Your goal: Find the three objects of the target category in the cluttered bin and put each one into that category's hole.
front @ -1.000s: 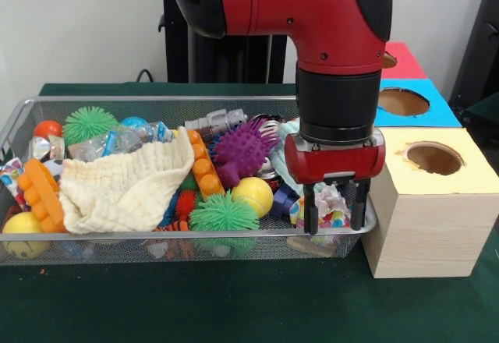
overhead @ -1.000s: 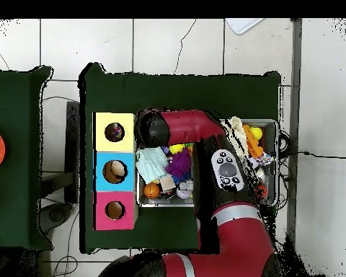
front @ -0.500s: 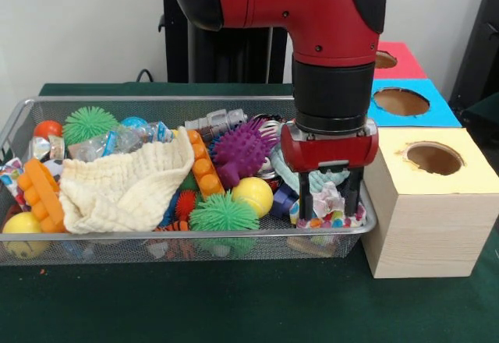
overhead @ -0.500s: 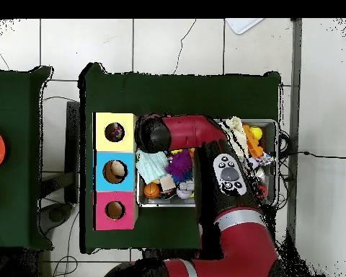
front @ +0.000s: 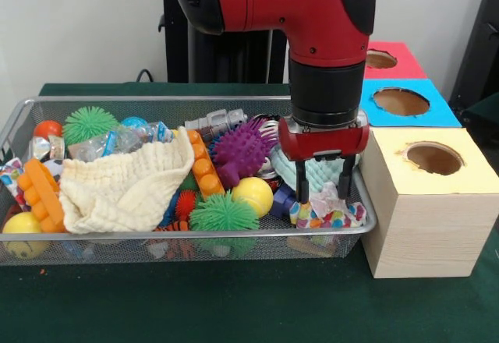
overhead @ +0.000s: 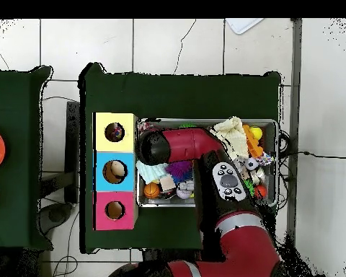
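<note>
One dotted white cloth piece (front: 327, 215) lies in the near right corner of the wire-mesh bin (front: 156, 235). My gripper (front: 323, 196) is open and empty, fingers pointing down. Its tips stand just above and behind this cloth and in front of the mint knit cloth (front: 320, 173). The yellow-topped box with its round hole (front: 433, 158) stands right of the bin. In the overhead view the arm (overhead: 177, 146) hides the gripper and the dotted cloth. Something small and coloured shows inside the yellow box's hole (overhead: 114, 132). Another dotted cloth lies at the bin's left end in the front view.
The bin also holds the cream knit cloth (front: 125, 187), a purple spiky ball (front: 240, 150), a yellow ball (front: 252, 195), a green spiky ball (front: 223, 213) and orange bricks (front: 43, 195). The blue-topped box (front: 401, 101) and the red-topped box (front: 380, 59) stand behind the yellow one.
My gripper has drawn back toward the robot's side of the bin and a little left in the front view, still open. The dotted cloth has stayed in the bin.
</note>
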